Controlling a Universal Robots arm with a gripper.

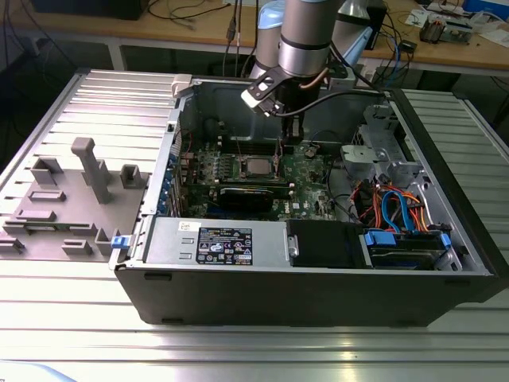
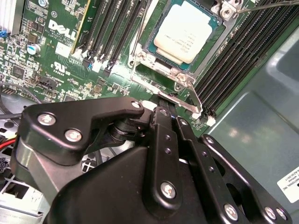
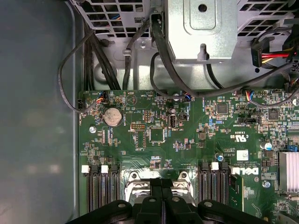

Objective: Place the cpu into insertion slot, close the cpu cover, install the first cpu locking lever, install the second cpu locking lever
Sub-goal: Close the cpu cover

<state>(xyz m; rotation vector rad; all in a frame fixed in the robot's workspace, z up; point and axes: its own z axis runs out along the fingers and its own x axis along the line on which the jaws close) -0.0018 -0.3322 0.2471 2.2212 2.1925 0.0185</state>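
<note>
The cpu (image 2: pixel 186 29), with its pale silver top, lies flat in the insertion slot (image 1: pixel 242 164) on the green board (image 3: pixel 140 121); in the exterior view the cpu (image 1: pixel 257 167) is mid-board. The cpu cover (image 2: pixel 140 58) stands open on my gripper's side of it as a silver frame. The raised cover's thin metal edge runs along the socket's edge nearest my gripper. My gripper (image 2: pixel 161 100) hangs just above that cover with its black fingers pressed together and nothing visible between them. In the first wrist view the gripper (image 3: pixel 161 183) is over the socket's metal edge. In the exterior view the gripper (image 1: pixel 291 137) is right of the cpu.
The board lies inside an open computer case (image 1: pixel 318 278). Black memory slots (image 2: pixel 233 60) flank the socket. Loose cables (image 3: pixel 93 60) and a metal drive cage (image 3: pixel 201 28) lie beyond the board. A black card (image 1: pixel 253 195) sits in front of the socket, and grey fixtures (image 1: pixel 87 171) stand left of the case.
</note>
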